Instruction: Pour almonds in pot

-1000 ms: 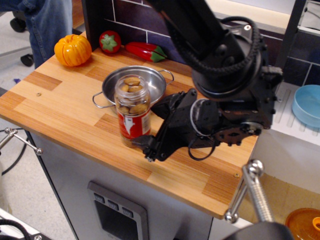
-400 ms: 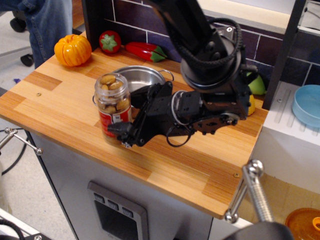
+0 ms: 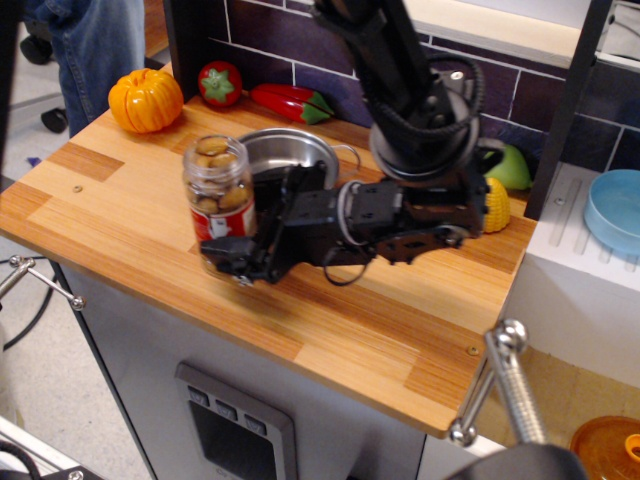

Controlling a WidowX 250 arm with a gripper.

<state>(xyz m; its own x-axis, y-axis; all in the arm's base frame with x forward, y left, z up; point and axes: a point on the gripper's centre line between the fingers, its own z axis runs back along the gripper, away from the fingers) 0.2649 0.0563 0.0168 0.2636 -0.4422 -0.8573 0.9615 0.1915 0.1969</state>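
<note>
Open jaws straddle the lower half of the almond jar [image 3: 218, 205], one black finger crossing the front of its red and white label; the gripper [image 3: 235, 255] reaches in low from the right, so we would grip well below the jar's middle. The clear jar stands upright, open-mouthed and full of almonds [image 3: 214, 156], close to the bench's front edge and towards its left side; we cannot tell whether its base touches the wood or hangs just above it. Immediately behind it and slightly to its right sits the steel pot [image 3: 300, 158], empty as far as we can see, one wire handle pointing towards the back wall.

We judge the grasp still to be made and the pour yet to come. To do it well we should lift until the jar's mouth clears the pot's rim, carry it back over the bowl, then roll the wrist slowly away from the front edge so the nuts fall inside rather than bounce off the shallow wall. Gripped so low, the jar may swing or slip as it tips.

Toy pumpkin [image 3: 146, 100], tomato [image 3: 220, 83] and chilli [image 3: 290, 102] line the back left corner, close together.
</note>
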